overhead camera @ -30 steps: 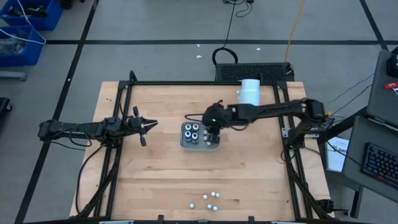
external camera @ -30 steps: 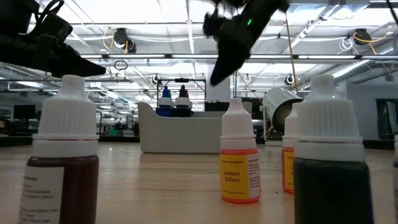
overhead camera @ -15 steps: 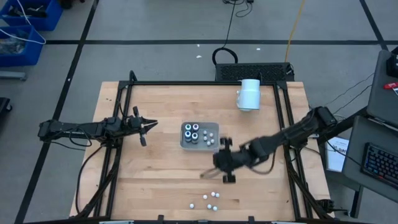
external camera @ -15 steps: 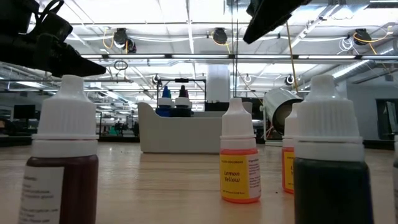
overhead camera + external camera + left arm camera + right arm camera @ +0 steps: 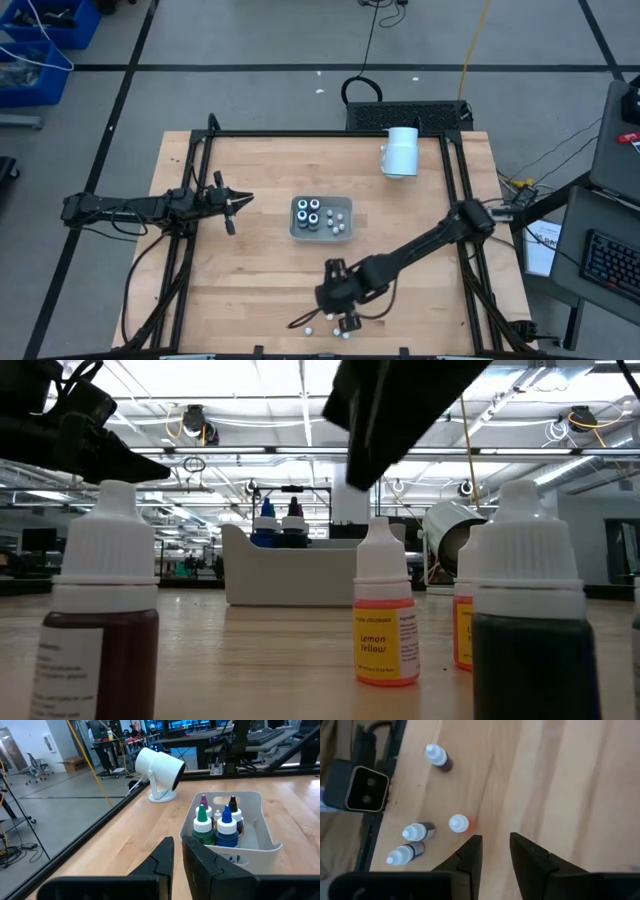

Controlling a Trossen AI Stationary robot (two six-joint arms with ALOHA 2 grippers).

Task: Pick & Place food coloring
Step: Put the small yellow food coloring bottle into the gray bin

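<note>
Several food coloring bottles with white caps stand loose near the table's front edge (image 5: 330, 317). The low view shows them close up: a brown one (image 5: 100, 620), a yellow one (image 5: 385, 620) and a dark green one (image 5: 525, 630). More bottles (image 5: 215, 822) stand in the pale tray (image 5: 320, 218). My right gripper (image 5: 495, 845) hangs open above the loose bottles, beside the orange one (image 5: 459, 823), with nothing between its fingers. At the table's left edge my left gripper (image 5: 178, 857) waits slightly open, pointing toward the tray.
A large white cylinder (image 5: 402, 150) lies at the back right of the table. Black frame rails (image 5: 190, 250) run along the table's left, right and far sides. A black camera box (image 5: 362, 787) sits at the front edge beside the loose bottles.
My right gripper has swung from over the tray toward the table's near edge and sunk a little, turning somewhat on the way. It now hangs over the loose bottles. The bottles and the tray have stayed where they were.
</note>
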